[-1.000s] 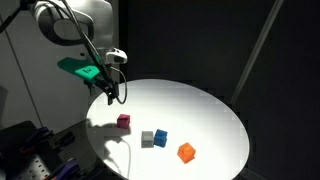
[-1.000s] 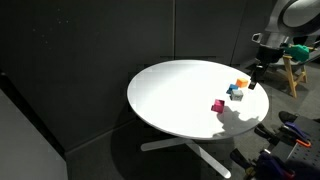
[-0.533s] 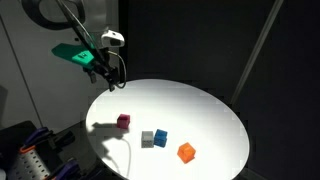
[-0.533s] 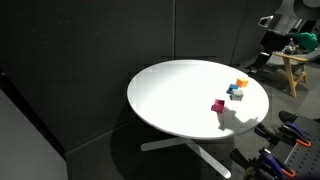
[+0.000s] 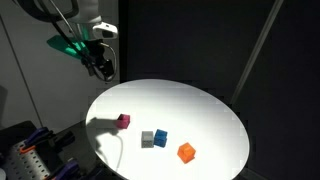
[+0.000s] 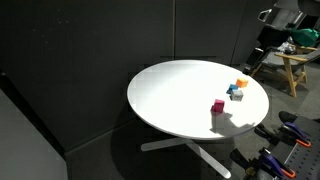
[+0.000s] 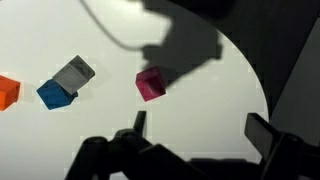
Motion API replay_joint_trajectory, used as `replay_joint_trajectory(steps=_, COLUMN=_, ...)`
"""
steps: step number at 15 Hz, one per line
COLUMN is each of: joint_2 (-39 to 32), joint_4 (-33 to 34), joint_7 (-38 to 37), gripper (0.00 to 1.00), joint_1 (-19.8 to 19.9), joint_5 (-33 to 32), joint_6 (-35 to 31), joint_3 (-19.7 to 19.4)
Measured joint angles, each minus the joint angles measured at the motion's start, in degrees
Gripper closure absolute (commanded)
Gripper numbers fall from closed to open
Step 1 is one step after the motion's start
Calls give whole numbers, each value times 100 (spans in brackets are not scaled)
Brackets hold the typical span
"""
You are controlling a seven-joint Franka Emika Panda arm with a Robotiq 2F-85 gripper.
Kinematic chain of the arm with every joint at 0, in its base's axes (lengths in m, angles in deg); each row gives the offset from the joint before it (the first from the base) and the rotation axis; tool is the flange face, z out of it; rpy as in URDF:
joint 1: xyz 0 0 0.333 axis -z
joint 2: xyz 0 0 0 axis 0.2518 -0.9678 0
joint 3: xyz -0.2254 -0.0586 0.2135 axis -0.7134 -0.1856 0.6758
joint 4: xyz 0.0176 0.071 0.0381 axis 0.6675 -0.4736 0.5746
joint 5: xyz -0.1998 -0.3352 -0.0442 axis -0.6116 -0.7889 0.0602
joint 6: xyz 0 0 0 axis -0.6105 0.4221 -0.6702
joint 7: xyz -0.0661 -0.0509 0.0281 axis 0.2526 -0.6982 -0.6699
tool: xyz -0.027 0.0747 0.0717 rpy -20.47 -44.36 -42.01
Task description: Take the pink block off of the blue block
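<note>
The round white table (image 5: 195,100) takes up most of the scene, and my pincer (image 5: 103,68) hangs high over its rim, well clear of everything on it. In the wrist view the jaws stand wide apart with nothing between them, so I am holding nothing. The pink block (image 5: 124,121) sits alone on the tabletop, on its own face and well apart from the blue block (image 5: 160,138). The blue one rests on the table too, touching or just beside a grey block (image 5: 147,138), with an orange block (image 5: 186,152) near them. Nothing is stacked on the blue block. I judge the lift-off already done and this the pull-away step. The next move asks little of me: keep the jaws wide and stay high, so nothing gets nudged.
</note>
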Motion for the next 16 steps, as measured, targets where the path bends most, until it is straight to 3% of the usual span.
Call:
replay_joint_trajectory(steps=8, joint_2=169, joint_4=120, joint_7=-385, gripper=0, joint_1=-294, joint_5=142, joint_6=885, joint_3=86)
replay_joint_trajectory(steps=16, joint_2=154, joint_4=106, joint_7=-384, gripper=0, joint_1=-304, joint_5=145, joint_6=894, joint_3=86)
